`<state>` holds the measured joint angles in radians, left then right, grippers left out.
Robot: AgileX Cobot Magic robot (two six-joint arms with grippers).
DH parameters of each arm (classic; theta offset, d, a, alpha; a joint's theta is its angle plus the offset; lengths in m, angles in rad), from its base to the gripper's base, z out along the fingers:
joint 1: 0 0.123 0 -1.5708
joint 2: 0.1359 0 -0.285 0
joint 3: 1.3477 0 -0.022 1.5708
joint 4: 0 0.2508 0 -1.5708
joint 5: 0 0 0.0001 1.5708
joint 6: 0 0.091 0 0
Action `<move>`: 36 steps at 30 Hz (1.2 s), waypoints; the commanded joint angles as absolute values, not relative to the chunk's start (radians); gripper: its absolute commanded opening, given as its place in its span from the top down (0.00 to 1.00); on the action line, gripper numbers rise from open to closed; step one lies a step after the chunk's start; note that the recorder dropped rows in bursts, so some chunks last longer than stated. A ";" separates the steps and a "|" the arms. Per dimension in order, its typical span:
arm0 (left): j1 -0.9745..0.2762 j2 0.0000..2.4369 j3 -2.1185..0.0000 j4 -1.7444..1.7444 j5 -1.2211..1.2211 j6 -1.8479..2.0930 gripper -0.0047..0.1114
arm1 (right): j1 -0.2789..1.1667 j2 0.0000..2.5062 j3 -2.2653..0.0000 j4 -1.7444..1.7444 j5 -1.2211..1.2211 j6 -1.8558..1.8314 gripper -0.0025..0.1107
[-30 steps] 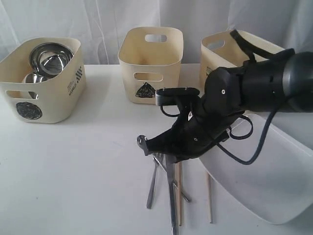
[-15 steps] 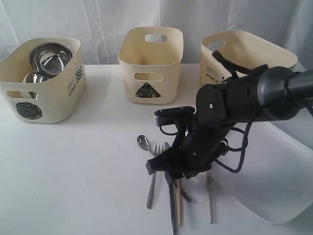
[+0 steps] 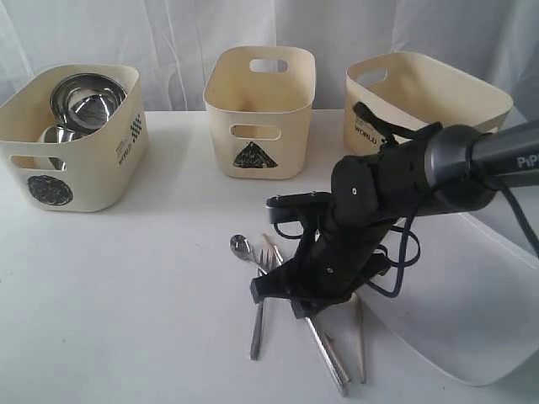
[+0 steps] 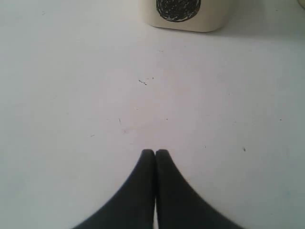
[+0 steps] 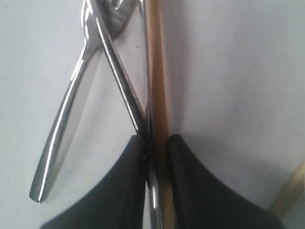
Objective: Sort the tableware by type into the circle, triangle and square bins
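My right gripper is down on the table in the cutlery pile, shut on a wooden chopstick with the knife pinched alongside it. Around it lie the spoon, the fork and the second chopstick. The large white plate lies to the right. A steel bowl and a steel mug sit in the circle bin. The white bowl is out of view. My left gripper is shut and empty over bare table.
The triangle bin stands at the back centre and the square bin at the back right, its inside hidden. The circle bin's front wall shows ahead in the left wrist view. White curtain hangs behind the table.
The right arm came down onto the cutlery. The chopstick and the knife have swung so their near ends point right, and the spoon has slid a little left.
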<state>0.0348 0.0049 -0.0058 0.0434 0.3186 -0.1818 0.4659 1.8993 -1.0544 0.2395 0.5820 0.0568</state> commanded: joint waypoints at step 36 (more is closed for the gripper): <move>0.028 0.000 0.000 0.043 0.322 -0.180 0.96 | 0.106 1.688 -1.554 0.667 0.746 -0.551 0.98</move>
<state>0.0348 0.0049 -0.0058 0.0434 0.3186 -0.1818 0.1671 1.6965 -1.5366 0.4684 0.7546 -0.3661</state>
